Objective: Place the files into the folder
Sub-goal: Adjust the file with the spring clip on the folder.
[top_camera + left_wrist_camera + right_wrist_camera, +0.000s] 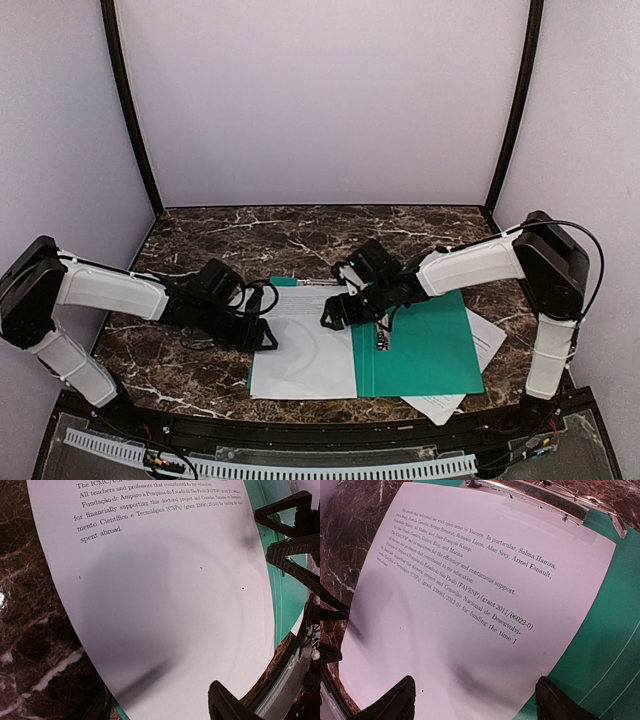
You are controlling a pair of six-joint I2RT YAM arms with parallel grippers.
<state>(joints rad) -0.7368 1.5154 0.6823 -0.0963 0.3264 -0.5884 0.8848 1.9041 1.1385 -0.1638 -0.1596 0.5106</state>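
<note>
— On the marble table (200, 240), where has the paper ended up?
— One sheet (300, 355) lies face up on the left half of the open green folder (425, 350), its top edge close to the metal clip (540, 497). A second sheet (487, 335) pokes out from under the folder's right side.
— And the arms?
— Left gripper (266, 338) sits low at the sheet's left edge, fingers apart, holding nothing. Right gripper (331, 317) hovers over the sheet near the fold, spread wide, holding nothing.

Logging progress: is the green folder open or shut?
Open. The folder lies spread flat, a printed sheet resting on its left half, teal cover bare on the right.
</note>
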